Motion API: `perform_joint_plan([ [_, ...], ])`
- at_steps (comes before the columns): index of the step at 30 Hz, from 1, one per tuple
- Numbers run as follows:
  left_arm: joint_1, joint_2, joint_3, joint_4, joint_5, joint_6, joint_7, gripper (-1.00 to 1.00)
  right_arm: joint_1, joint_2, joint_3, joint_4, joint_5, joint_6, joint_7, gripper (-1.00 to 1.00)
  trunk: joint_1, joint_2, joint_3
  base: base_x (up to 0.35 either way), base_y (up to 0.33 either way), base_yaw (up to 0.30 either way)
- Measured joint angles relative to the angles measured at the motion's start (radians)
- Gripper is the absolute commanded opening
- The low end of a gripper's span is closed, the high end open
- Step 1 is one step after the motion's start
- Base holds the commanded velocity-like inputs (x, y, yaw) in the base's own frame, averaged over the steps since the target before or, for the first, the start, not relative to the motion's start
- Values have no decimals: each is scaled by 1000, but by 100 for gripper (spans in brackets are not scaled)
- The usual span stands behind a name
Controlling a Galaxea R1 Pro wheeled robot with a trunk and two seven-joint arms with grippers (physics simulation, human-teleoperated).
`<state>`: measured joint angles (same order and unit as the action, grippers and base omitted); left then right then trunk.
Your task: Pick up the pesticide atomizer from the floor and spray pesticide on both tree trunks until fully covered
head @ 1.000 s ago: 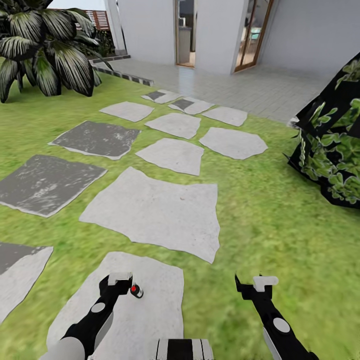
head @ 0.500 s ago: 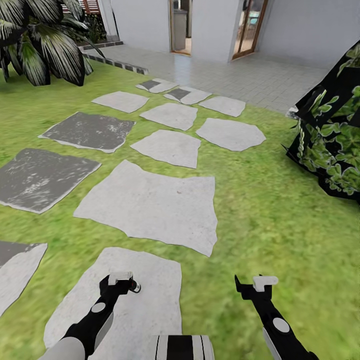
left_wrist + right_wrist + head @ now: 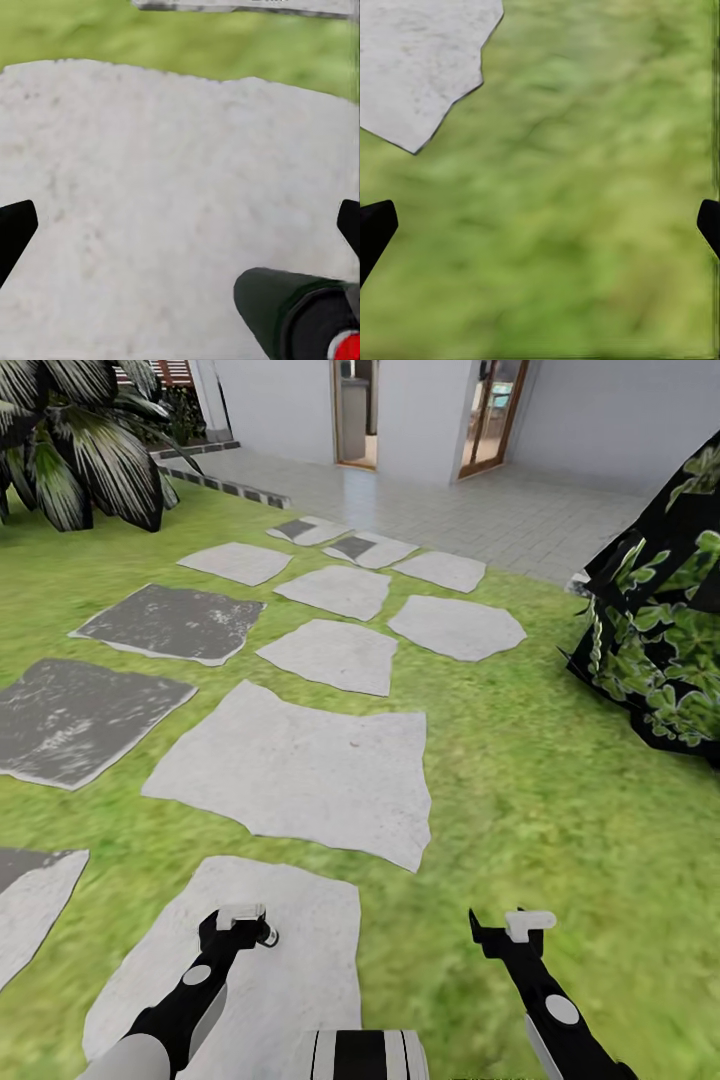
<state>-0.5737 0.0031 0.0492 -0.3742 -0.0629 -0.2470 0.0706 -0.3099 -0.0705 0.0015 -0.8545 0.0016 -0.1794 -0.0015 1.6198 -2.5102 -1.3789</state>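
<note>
Head view: the robot faces a lawn crossed by pale and dark stepping stones [image 3: 295, 775], with the white house [image 3: 420, 410] beyond a paved terrace, a palm [image 3: 80, 445] at the far left corner and a dark leafy shrub [image 3: 665, 640] at the right edge. The pesticide atomizer [image 3: 266, 935] stands on the nearest pale stone, just beside the left gripper [image 3: 240, 920], apparently not yet held. The right gripper [image 3: 510, 932] hangs over grass. No tree trunk is sighted; pick-up and spraying both remain. No containers present.

Left wrist view: fingers spread wide over the pale stone; a dark cylinder with a red spot, probably the pesticide atomizer [image 3: 300, 315], sits beside the gap, though blurred.

Right wrist view: fingers spread, nothing between, the right gripper [image 3: 540, 225] over grass.
</note>
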Motion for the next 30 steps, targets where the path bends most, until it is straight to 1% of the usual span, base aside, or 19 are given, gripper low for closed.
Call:
perform_joint_plan([
  [5,0,0,0,0,0,0,0,100,0,0,0,0,0,0,0,100,0,0,0,0,0,-259],
  [8,0,0,0,0,0,0,0,100,0,0,0,0,0,0,0,100,0,0,0,0,0,-119],
  [16,0,0,0,-1,0,0,0,100,0,0,0,0,0,0,0,100,0,0,0,-65,-90,-21],
  [23,0,1,0,-1,1,0,0,100,0,0,0,0,0,0,0,100,0,0,0,-32,-20,-1],
  [30,0,1,0,-1,2,0,0,100,0,0,0,0,0,0,0,100,0,0,0,-202,-1,0],
])
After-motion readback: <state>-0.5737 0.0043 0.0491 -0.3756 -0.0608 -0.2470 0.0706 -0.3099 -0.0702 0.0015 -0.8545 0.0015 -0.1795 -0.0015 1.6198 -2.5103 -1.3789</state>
